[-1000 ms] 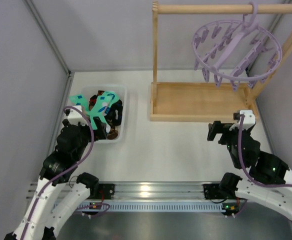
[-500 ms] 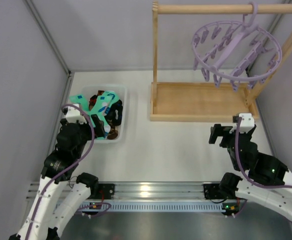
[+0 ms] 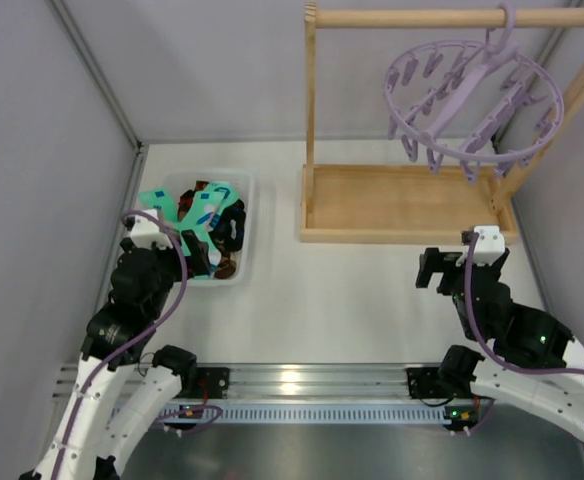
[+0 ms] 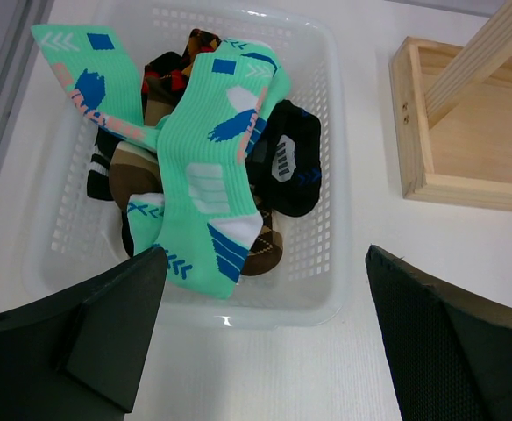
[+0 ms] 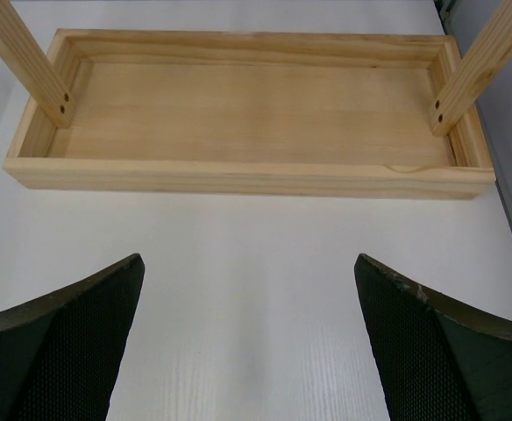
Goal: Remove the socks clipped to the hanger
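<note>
The lilac hanger (image 3: 469,95) hangs by its hook from the wooden rail at the back right; no sock hangs from its pegs. The socks lie piled in a clear plastic basket (image 3: 240,232) at the left: turquoise ones (image 4: 205,167) on top, black ones (image 4: 291,162) and a brown-orange one beneath. My left gripper (image 4: 265,338) is open and empty just in front of the basket's near wall. My right gripper (image 5: 249,346) is open and empty over the bare table in front of the wooden frame's tray (image 5: 247,110).
The wooden rail frame (image 3: 404,198) with its tray base stands at the back right, its posts (image 5: 24,53) rising from the tray's corners. Grey walls close in the left, back and right. A metal rail (image 3: 302,385) runs along the near edge.
Both arms have hardly moved; the right gripper is still in front of the wooden tray. The socks and hanger have not moved.
</note>
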`<action>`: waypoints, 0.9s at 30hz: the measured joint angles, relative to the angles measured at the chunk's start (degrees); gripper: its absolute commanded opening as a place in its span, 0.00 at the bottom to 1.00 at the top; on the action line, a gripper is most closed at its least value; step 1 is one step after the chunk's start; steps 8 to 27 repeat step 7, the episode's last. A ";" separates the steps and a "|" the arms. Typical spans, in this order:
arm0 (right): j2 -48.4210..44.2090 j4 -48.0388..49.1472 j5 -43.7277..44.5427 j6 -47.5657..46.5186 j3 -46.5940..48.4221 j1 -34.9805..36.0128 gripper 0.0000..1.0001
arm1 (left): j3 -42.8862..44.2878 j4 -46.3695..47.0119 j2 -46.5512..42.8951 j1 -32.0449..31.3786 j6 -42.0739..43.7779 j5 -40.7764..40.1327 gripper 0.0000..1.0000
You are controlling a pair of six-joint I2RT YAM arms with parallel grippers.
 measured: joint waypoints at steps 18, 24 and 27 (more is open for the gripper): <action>-0.59 0.00 -0.13 0.46 -0.02 0.00 1.00 | 0.00 0.00 -0.07 0.00 0.02 0.00 0.98; -0.59 0.00 -0.13 0.46 -0.02 0.00 1.00 | 0.00 0.00 -0.07 0.00 0.02 0.00 0.98; -0.59 0.00 -0.13 0.46 -0.02 0.00 1.00 | 0.00 0.00 -0.07 0.00 0.02 0.00 0.98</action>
